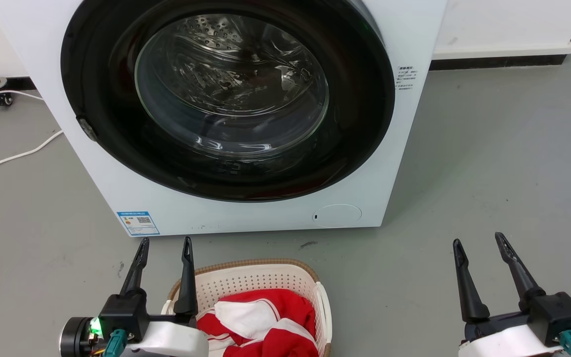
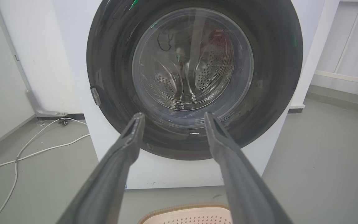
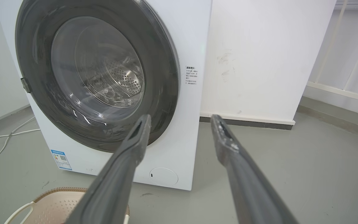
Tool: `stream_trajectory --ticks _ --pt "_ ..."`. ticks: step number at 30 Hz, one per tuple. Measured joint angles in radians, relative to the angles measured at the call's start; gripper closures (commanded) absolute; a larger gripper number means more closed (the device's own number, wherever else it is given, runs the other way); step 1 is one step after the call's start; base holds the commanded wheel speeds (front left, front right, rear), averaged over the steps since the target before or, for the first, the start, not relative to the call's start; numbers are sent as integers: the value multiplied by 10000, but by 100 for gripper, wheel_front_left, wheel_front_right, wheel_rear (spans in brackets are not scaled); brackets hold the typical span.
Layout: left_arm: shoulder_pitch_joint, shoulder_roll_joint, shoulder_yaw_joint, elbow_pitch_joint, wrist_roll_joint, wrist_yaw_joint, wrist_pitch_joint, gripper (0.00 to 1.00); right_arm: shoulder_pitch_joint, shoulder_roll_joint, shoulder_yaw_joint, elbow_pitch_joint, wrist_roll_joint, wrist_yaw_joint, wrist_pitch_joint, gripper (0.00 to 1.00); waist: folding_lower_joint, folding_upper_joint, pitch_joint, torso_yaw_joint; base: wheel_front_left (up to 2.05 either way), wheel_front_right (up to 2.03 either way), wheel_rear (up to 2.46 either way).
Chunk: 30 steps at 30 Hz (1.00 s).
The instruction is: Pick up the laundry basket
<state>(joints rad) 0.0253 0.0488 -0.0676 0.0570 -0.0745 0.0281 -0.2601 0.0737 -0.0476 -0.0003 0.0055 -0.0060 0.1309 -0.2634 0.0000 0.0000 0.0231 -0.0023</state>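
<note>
Directly behind the laundry basket (image 1: 258, 281) stands a washer (image 1: 246, 214).

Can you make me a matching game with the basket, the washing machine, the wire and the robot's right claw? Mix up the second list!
Things:
1. laundry basket
2. washer
3. cable
4. right claw

States:
A. open, holding nothing
B. round door shut
C. thin and white, snaking over the floor
D. has red and white cloth inside

Pairs: 1-D, 2-B, 3-C, 4-A
</note>
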Motion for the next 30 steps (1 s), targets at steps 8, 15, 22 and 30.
stream_trajectory --ticks 8,15,22,30 --pt "15 0 4 -38 35 31 -2 0 37 0 -81 35 265 0 0 0 0 0 23 14 0 0 0" --pt "18 0 0 -71 65 73 -2 0 37 0 -127 111 508 0 0 0 0 0 26 12 0 0 0" --pt "21 0 2 -71 75 73 -2 0 36 0 -173 174 656 0 0 0 0 0 7 4 0 0 0" --pt "25 2 -4 -73 88 75 -2 0 36 -2 -176 192 673 0 0 0 0 0 -10 6 0 0 0"
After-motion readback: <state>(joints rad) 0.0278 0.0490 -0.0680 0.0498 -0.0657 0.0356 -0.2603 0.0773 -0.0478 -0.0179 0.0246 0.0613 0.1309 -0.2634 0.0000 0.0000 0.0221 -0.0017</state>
